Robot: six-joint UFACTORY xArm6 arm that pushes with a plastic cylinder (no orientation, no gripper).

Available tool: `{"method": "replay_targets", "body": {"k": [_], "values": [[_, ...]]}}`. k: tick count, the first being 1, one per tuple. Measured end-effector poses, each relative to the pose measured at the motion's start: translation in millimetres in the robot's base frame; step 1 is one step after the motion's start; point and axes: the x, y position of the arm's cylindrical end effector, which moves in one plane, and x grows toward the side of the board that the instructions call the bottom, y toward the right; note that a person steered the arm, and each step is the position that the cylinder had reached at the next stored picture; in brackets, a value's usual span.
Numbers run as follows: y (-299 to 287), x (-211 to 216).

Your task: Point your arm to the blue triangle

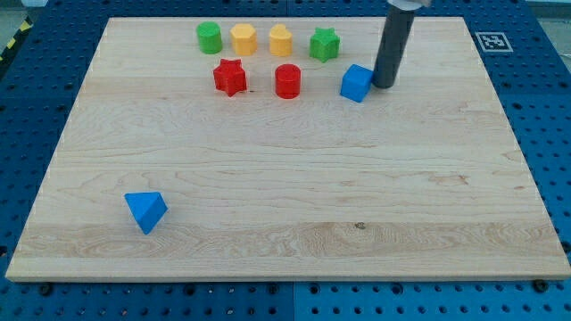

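The rod's tip (384,86) (a bare rod, holding nothing) rests just beside the blue cube (356,83) near the board's top edge. The blue triangle (145,211) lies near the bottom-left corner; a careless sweep could shove the cube or the red cylinder (288,80).

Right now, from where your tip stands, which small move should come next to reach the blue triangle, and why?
Probably I should first pull my tip toward the view's bottom, then go left. It stands just right of the blue cube near the view's top, while the blue triangle lies alone at the bottom left. Going straight left would likely shove the cube into the red cylinder.
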Motion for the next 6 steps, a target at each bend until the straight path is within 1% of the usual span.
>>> {"method": "replay_targets", "body": {"k": [1, 3, 4, 5, 6], "values": [[-9, -1], [-8, -7], [13, 19], [16, 77], [-4, 101]]}}
